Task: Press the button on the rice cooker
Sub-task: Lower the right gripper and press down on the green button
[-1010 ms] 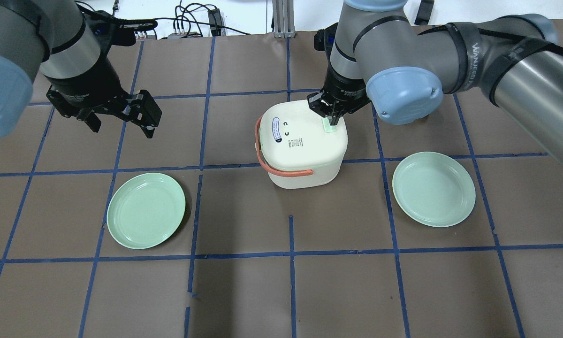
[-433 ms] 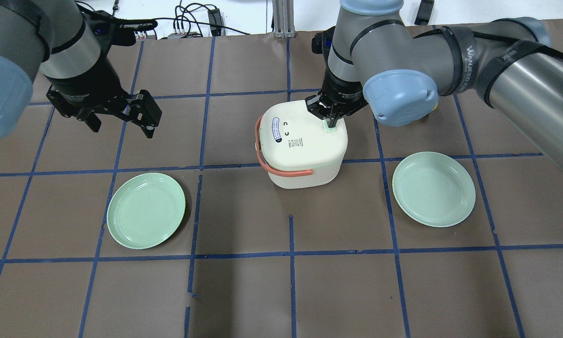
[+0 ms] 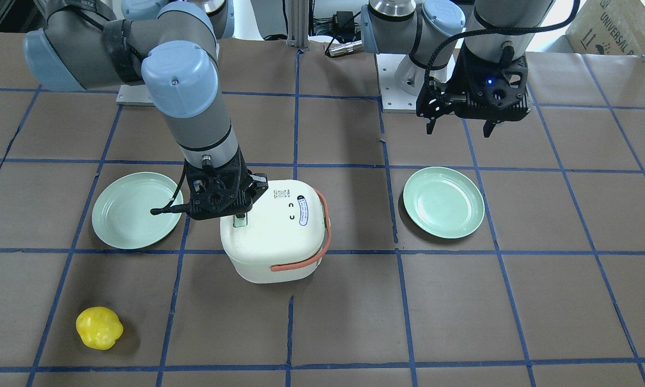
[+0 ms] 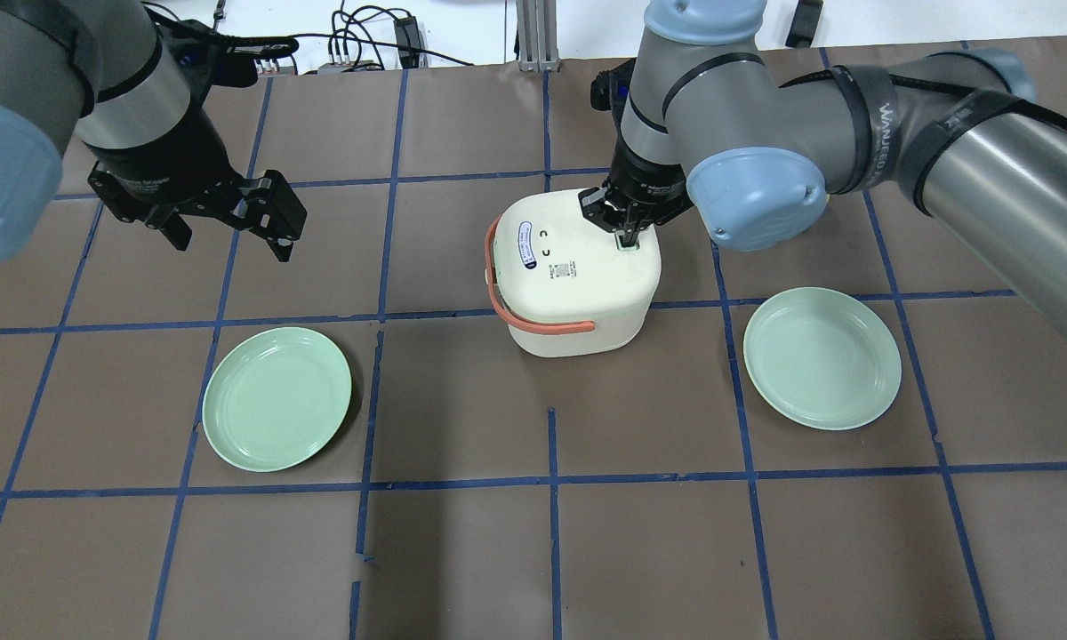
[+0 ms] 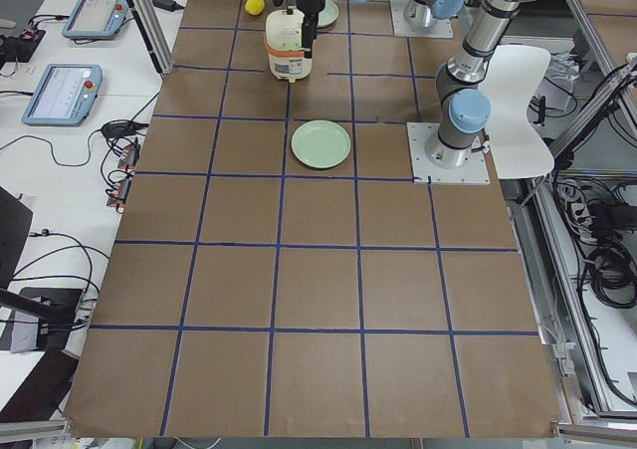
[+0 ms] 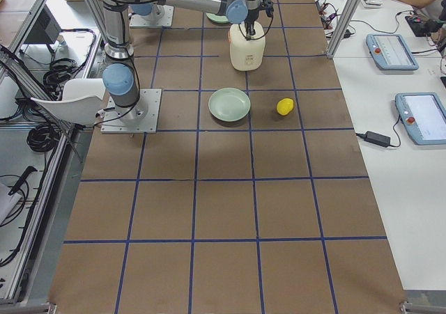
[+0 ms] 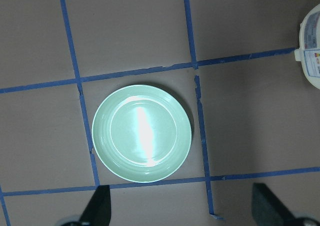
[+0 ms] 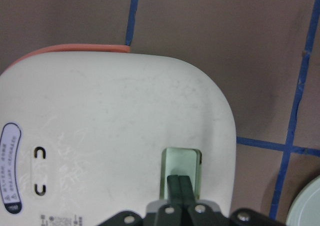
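Your right gripper [image 8: 179,183] has its two fingers pinched flat together with nothing between them, and the tips bear down on the pale green button [image 8: 183,158] at the corner of the lid. The rice cooker [image 4: 573,271] stands upright at the middle of the overhead view, its orange handle folded round the left and near sides. Against a second ago, that wrist has barely moved; the cooker sits about where it did. Your left gripper [image 4: 231,233] has not moved: it hangs spread wide and empty at the upper left, well apart from the cooker. One green plate [image 4: 276,398] lies at the lower left, a second green plate [image 4: 822,357] at the right. A yellow bell pepper [image 3: 99,327] lies at the lower left of the front view. The table [image 4: 462,551] is covered in brown sheet gridded with blue tape. Teach pendants [image 5: 62,93] lie on the white bench alongside, and a white chair [image 5: 518,101] stands behind the arm bases.
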